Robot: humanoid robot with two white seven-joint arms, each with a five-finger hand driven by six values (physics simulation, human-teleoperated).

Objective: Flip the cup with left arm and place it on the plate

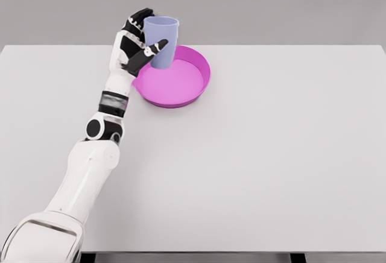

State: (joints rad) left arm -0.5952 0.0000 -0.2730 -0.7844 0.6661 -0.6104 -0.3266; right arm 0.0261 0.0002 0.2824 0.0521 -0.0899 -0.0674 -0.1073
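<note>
The scene is lit brightly and evenly, as by diffuse light from above. No glare is seen on the white table. Only faint, soft shadows are cast, one under the plate in the upper middle of the frame. Edges are rendered slightly soft throughout. No distortion is noticed toward the frame's borders.

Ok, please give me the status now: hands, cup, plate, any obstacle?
Left hand shut on cup, fingers around its side. Cup upright, over plate's far-left rim; contact cannot tell. Right arm not in view. Nothing in the way.
</note>
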